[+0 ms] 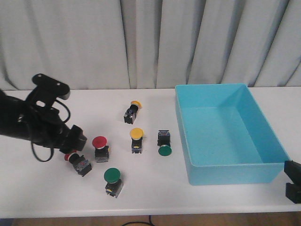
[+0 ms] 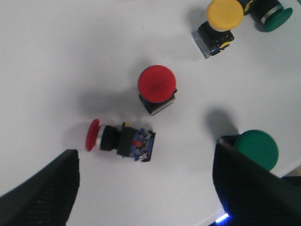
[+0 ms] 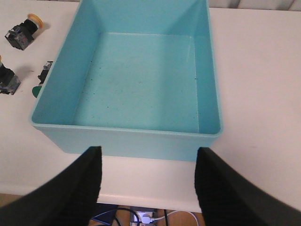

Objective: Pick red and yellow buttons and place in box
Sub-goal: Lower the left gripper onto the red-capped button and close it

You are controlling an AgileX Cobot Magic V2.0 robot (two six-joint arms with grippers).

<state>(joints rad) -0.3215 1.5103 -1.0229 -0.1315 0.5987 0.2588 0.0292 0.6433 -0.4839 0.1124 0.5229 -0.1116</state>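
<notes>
A red button (image 1: 99, 148) stands upright on the white table, and a second red button (image 1: 77, 162) lies on its side beside it. One yellow button (image 1: 136, 140) stands upright mid-table and another yellow button (image 1: 132, 112) lies on its side further back. My left gripper (image 1: 71, 141) is open and empty, hovering over the lying red button (image 2: 120, 140), which sits ahead of the open jaws (image 2: 146, 188); the upright red button (image 2: 157, 89) is beyond it. The turquoise box (image 1: 230, 172) is empty. My right gripper (image 3: 148, 183) is open and empty at the box's near wall (image 3: 127, 141).
Two green-capped buttons lie on the table, one (image 1: 113, 181) near the front edge and one (image 1: 164, 143) just left of the box. The front green button (image 2: 256, 148) sits well clear of my left gripper's finger. White curtains hang behind the table.
</notes>
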